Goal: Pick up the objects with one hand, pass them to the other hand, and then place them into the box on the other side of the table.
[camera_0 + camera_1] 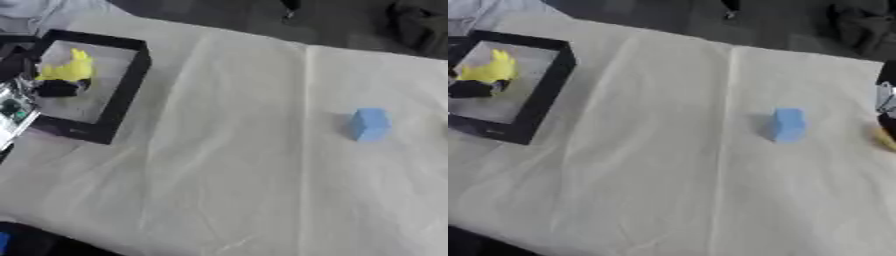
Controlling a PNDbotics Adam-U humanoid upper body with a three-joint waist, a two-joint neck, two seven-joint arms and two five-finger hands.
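Note:
A black open box (pixel 131 80) stands at the table's far left. Over it, at my left hand's fingers, is a yellow object (pixel 70 69) with a dark shape (pixel 57 88) just below it. My left hand (pixel 16 102) shows as black and silver parts at the left edge, against the box's left wall; I cannot tell whether the dark shape belongs to it. A blue block (pixel 370 124) stands upright by itself on the right half of the table. Only a sliver of my right hand (pixel 886 100) shows at the right edge, apart from the block, with something yellowish (pixel 883 138) just below it.
A pale creased cloth (pixel 227 165) covers the table, with wide bare cloth between box and block. The table's near edge cuts the lower left corner. Dark floor and dark shapes (pixel 420 22) lie beyond the far edge.

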